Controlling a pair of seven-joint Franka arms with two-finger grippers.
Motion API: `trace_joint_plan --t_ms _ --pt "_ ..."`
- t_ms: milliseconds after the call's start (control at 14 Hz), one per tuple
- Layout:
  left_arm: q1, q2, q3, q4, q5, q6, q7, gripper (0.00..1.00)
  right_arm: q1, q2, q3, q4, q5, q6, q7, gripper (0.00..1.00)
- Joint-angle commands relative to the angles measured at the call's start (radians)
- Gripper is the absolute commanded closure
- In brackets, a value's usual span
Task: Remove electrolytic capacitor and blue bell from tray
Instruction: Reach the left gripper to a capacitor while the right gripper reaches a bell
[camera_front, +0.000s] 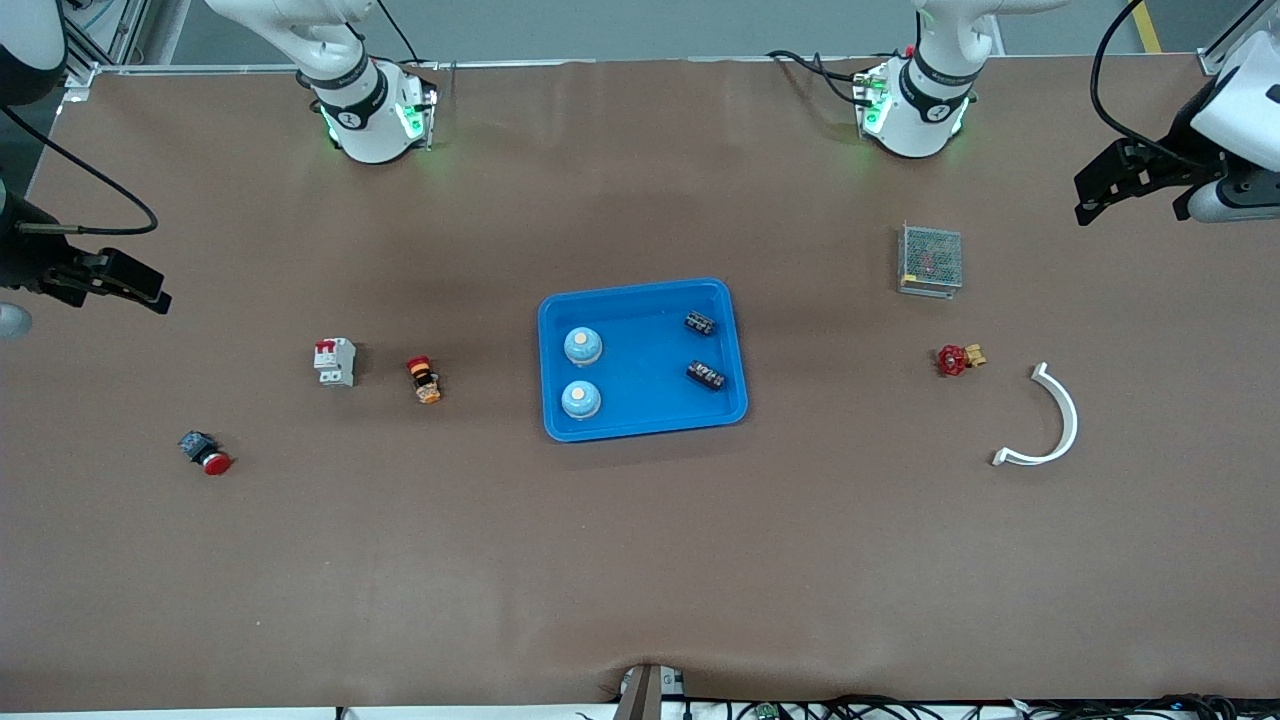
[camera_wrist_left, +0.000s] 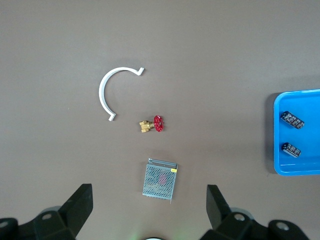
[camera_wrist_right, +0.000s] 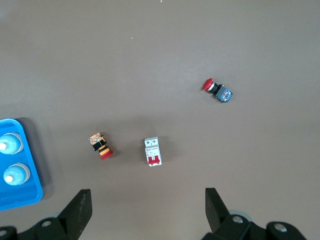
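Observation:
A blue tray (camera_front: 645, 420) sits mid-table. In it are two light-blue dome bells (camera_front: 581, 345) (camera_front: 580, 399) at the right arm's end and two small black capacitors (camera_front: 700, 322) (camera_front: 706, 375) at the left arm's end. My left gripper (camera_front: 1110, 190) is open and empty, raised at the left arm's end of the table. My right gripper (camera_front: 125, 280) is open and empty, raised at the right arm's end. The left wrist view shows its gripper (camera_wrist_left: 149, 189), the tray's edge (camera_wrist_left: 300, 167) and both capacitors (camera_wrist_left: 292, 120) (camera_wrist_left: 291, 149). The right wrist view shows its gripper (camera_wrist_right: 147, 192), the tray (camera_wrist_right: 20, 200) and both bells (camera_wrist_right: 9, 145) (camera_wrist_right: 14, 174).
Toward the left arm's end lie a metal mesh box (camera_front: 930, 259), a red-handled brass valve (camera_front: 958, 358) and a white curved piece (camera_front: 1050, 420). Toward the right arm's end lie a white circuit breaker (camera_front: 335, 362), an orange-and-red push button (camera_front: 424, 379) and a red mushroom button (camera_front: 205, 452).

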Motion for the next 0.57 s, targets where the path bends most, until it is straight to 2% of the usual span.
trace_joint_plan --t_ms 0,357,500 --pt "0.007 0.000 -0.005 0.014 -0.012 -0.008 0.016 0.00 0.001 0.001 0.002 0.012 -0.002 -0.014 0.006 0.00" --pt "0.000 0.039 -0.011 0.049 0.003 -0.008 -0.002 0.00 0.001 0.001 0.004 0.013 0.007 -0.005 0.004 0.00" --pt "-0.004 0.048 -0.016 0.040 0.003 -0.009 -0.009 0.00 -0.004 0.004 0.001 0.015 0.061 0.000 0.012 0.00"
